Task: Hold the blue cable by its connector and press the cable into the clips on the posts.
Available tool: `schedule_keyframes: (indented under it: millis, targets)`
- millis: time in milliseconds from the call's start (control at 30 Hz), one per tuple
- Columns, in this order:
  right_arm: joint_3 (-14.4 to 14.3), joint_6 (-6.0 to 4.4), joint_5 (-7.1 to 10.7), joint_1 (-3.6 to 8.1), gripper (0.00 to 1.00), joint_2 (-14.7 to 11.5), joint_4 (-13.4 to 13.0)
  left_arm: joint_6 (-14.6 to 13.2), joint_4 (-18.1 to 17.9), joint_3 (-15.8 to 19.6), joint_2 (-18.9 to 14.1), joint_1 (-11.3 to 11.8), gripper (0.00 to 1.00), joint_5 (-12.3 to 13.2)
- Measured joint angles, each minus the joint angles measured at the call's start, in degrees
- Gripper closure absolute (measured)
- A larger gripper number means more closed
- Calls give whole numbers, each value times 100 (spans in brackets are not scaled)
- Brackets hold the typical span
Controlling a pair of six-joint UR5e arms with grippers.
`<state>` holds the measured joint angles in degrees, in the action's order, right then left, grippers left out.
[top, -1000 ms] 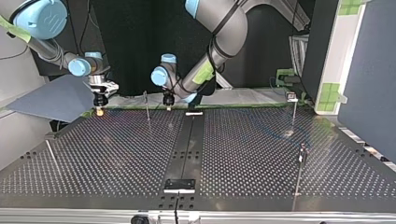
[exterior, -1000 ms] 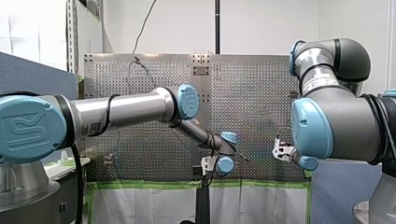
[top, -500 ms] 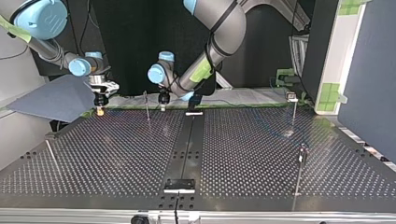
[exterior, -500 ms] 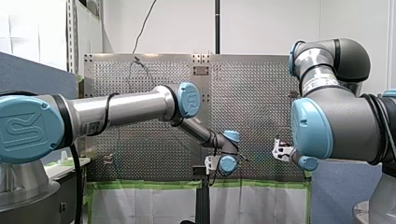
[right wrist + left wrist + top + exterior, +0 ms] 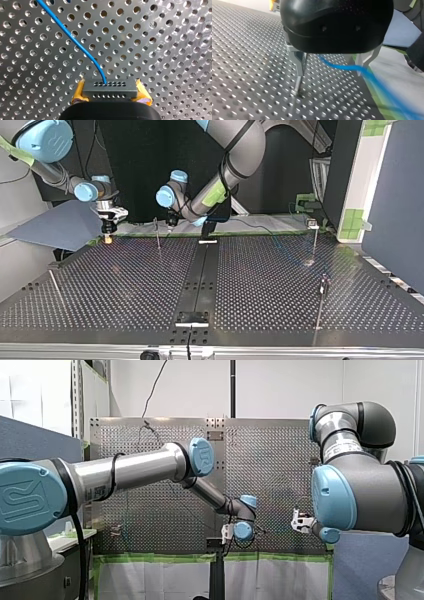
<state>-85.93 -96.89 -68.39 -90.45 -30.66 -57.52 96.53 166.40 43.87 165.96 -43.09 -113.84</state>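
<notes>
The blue cable [image 5: 75, 40] ends in a grey connector [image 5: 110, 87], and my right gripper [image 5: 110, 94] is shut on it with its yellow pads [image 5: 78, 96], close above the perforated table. In the top view that gripper [image 5: 107, 234] hangs at the far left edge. My left gripper [image 5: 329, 73] stands open. The blue cable [image 5: 342, 67] runs loosely between its metal fingers [image 5: 298, 63], touching one. A thin post [image 5: 298, 85] stands just ahead of one finger. In the top view my left gripper [image 5: 171, 221] hovers beside that post [image 5: 158, 237].
More thin posts stand at the top view's right [image 5: 315, 240], lower right [image 5: 321, 297] and lower left [image 5: 55, 287]. A black strip [image 5: 200, 275] runs down the table's middle. A grey-blue panel [image 5: 55, 225] lies beyond the far left corner.
My left gripper has shifted toward the top view's left, nearer the thin post, and risen slightly. My right arm has stayed where it was.
</notes>
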Motion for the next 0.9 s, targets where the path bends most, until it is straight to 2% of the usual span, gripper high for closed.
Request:
schedule_keyframes:
  millis: [233, 600, 733, 900]
  targets:
    - [0, -14, 5, -2, 100, 1, 3, -85, -254, 310, -294, -32, 0, 60]
    - [1, -33, 17, -1, 100, 2, 10, -237, 33, 791, -367, -204, 0, 93]
    - [0, -32, 18, 0, 100, 2, 25, -253, 43, 818, -368, -259, 0, 94]
    - [1, -33, 18, 4, 100, 2, 30, -260, 43, 685, -369, -354, 0, 92]
